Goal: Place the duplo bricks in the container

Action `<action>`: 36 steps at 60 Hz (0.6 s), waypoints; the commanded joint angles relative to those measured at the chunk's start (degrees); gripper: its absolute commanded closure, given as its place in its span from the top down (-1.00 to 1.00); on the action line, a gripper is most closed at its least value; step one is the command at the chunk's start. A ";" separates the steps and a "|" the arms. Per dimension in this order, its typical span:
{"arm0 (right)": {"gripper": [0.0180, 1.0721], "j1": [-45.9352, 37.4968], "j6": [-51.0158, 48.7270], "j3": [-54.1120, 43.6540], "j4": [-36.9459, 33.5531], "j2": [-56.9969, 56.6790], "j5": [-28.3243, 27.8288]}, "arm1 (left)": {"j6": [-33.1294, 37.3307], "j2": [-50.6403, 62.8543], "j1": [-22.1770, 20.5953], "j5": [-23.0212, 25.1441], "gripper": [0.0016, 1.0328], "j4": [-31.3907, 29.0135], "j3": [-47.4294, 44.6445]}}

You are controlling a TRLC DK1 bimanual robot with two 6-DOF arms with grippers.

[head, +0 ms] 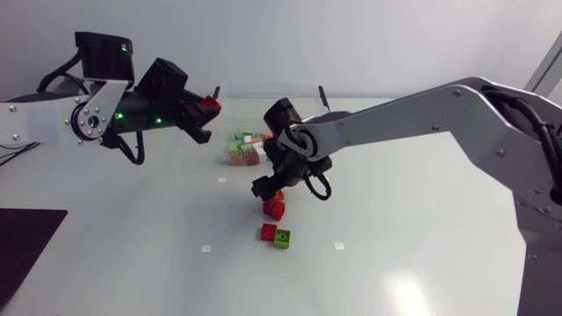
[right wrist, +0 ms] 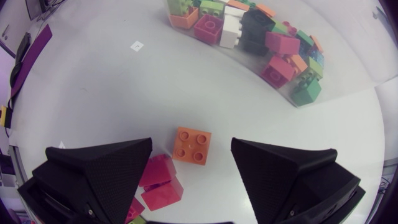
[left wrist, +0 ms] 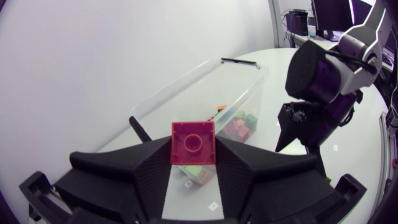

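Note:
My left gripper is shut on a red brick, held up in the air beside the clear container. In the head view this gripper hangs left of the container, with the red brick at its tip. My right gripper is open low over the table, and an orange brick lies between its fingers, untouched. Two red bricks lie next to its left finger. In the head view the right gripper hovers over the orange brick.
The container holds several mixed bricks. On the table nearer the front lie a red brick and a green brick. A stacked red pair sits just under the right gripper. My right arm is close beside the container.

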 commanded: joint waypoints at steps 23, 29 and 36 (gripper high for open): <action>0.17 0.25 -1.02 4.73 -3.60 4.97 -0.13 | -4.28 8.08 0.03 0.54 -0.39 0.86 9.77; 0.12 0.25 -1.02 4.55 -3.60 4.97 -0.22 | -4.72 9.57 -0.23 0.54 -0.38 0.77 11.71; 0.03 0.16 -1.02 5.17 -4.48 5.23 -1.10 | -5.16 11.42 -0.49 0.46 -0.37 0.77 13.64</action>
